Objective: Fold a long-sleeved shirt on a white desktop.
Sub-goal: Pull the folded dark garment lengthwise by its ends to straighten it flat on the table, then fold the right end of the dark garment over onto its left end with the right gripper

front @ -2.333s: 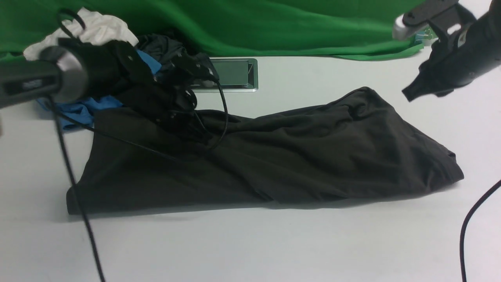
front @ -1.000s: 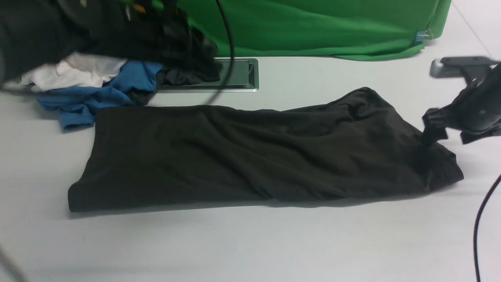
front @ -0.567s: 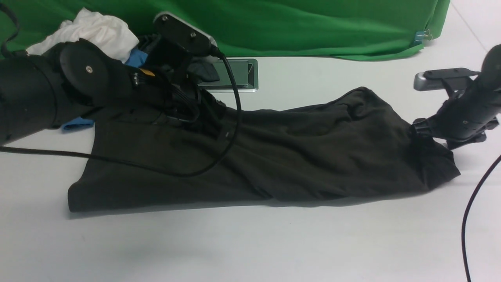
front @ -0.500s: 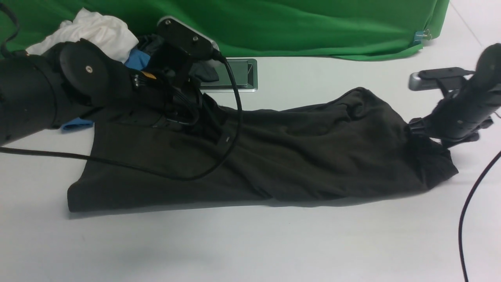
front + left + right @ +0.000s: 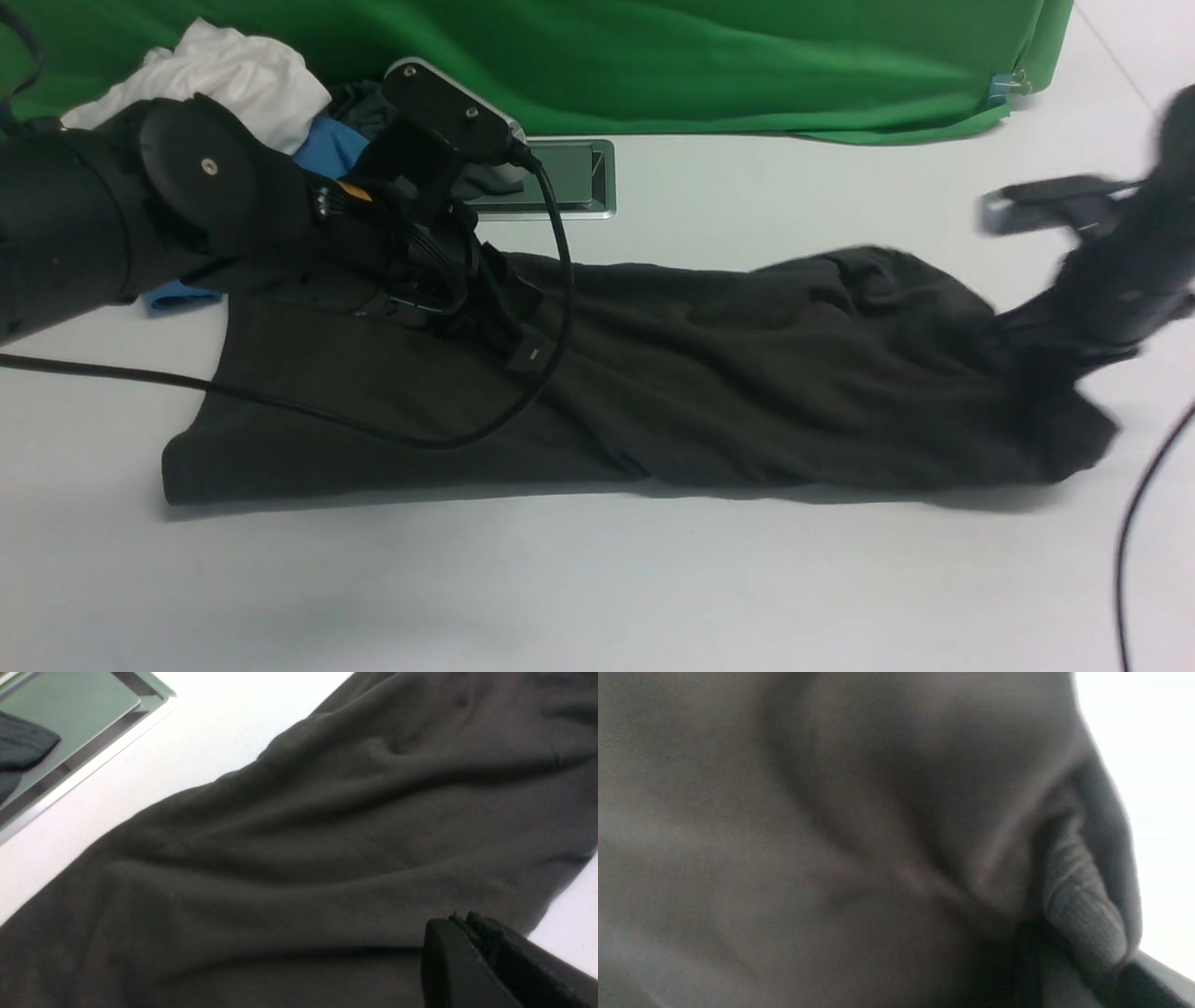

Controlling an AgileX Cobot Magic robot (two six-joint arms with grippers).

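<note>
Green cloth backdrop [image 5: 709, 65] hangs along the far edge of the white desktop [image 5: 597, 579], which is plain, smooth and pale grey-white from where I'm standing, with a rectangular silver hatch [image 5: 560, 177] set into it near the back.

Starting at the grippers: the right gripper [image 5: 1018, 341] sits at the right end of the long-sleeved shirt [image 5: 709, 392] and is smeared with blur in the front view. Its wrist camera is filled with dark fabric, with a ribbed edge of it bunched up right by a dark finger [image 5: 1148, 975], so it looks pinched onto the shirt there. The left gripper [image 5: 467, 921] has its jaws pressed together, nothing between them as far as I can see, tips over the cloth or touching it, can't say which. That arm reaches in from the left over the shirt's back-left part, its black cable [image 5: 392, 429] looping across the fabric.

Moving out, the shirt lies stretched left to right across the middle of the desktop, rumpled, flatter on the left and lifted a bit at the right end.

Behind the left arm there's a heap of other clothes by the backdrop: a white garment [image 5: 233, 70], a blue garment [image 5: 331, 145] and a smaller black garment [image 5: 369, 98] near the hatch. Another black cable [image 5: 1134, 523] curves down at the far right.
</note>
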